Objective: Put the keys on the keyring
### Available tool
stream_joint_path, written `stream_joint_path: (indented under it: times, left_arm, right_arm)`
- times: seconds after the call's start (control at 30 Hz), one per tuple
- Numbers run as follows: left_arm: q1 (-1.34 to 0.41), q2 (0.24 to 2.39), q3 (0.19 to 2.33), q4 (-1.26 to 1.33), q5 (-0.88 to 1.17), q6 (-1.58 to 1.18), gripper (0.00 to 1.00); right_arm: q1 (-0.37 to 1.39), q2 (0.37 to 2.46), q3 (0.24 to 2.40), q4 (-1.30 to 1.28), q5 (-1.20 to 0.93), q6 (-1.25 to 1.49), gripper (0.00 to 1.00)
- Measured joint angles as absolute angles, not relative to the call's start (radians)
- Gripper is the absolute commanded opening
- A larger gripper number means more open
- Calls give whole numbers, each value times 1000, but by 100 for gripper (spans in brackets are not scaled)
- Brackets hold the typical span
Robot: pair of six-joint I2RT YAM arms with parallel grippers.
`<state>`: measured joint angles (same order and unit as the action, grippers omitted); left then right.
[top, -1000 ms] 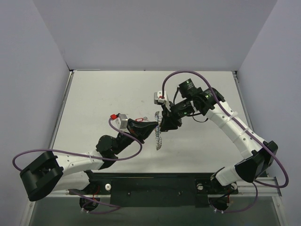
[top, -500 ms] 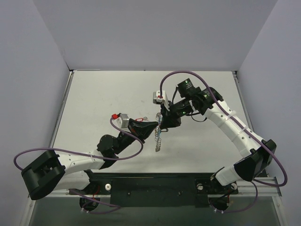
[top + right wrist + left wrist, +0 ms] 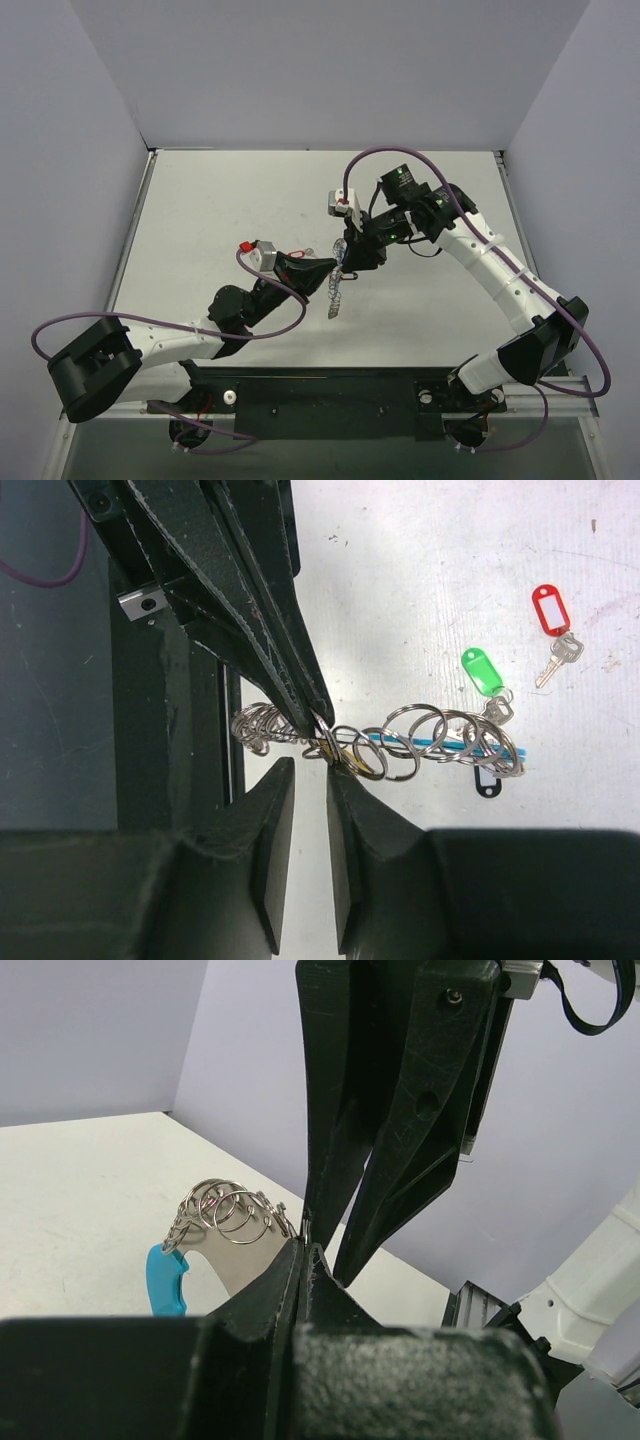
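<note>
Silvery coiled-wire keyring, blue plastic bit, dangles from my left pincer; red-tagged silver key lies loose nearby.

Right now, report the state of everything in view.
Left end effector, shut on the keyring.
Right end effector, slightly open, at the keyring.
Keyring, stretched out, gripped near one end.
Red key, loose on the table.
Green key, beside the keyring; attachment unclear.
Black key, under the keyring, mostly hidden.

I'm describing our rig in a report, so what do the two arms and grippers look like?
The left arm and right arm are white links with chunky black joints. The left gripper and right gripper are black with long tapered fingers. A purple cable loops along each arm.
</note>
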<state>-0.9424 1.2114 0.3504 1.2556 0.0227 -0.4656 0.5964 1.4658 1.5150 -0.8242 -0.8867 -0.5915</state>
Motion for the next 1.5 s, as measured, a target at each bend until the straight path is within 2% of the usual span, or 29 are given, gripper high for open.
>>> stream_joint_path:
  times: [0.57, 0.93, 1.13, 1.33, 1.5]
  left_arm:
    - [-942, 1195, 339, 1256, -80, -471, 0]
    - [-942, 1182, 339, 1256, -113, -480, 0]
    - [-942, 1182, 339, 1256, -121, -487, 0]
    - [-942, 1182, 337, 1256, -133, -487, 0]
    - [-942, 1182, 332, 1256, -149, -487, 0]
  right_arm:
    - [629, 1466, 1514, -756, -847, -518, 21]
    - [637, 1487, 1514, -703, -794, -462, 19]
    - [643, 1490, 1514, -694, -773, -444, 10]
    - [653, 1502, 1515, -691, -773, -439, 14]
    - [657, 1502, 1515, -691, -770, -438, 12]
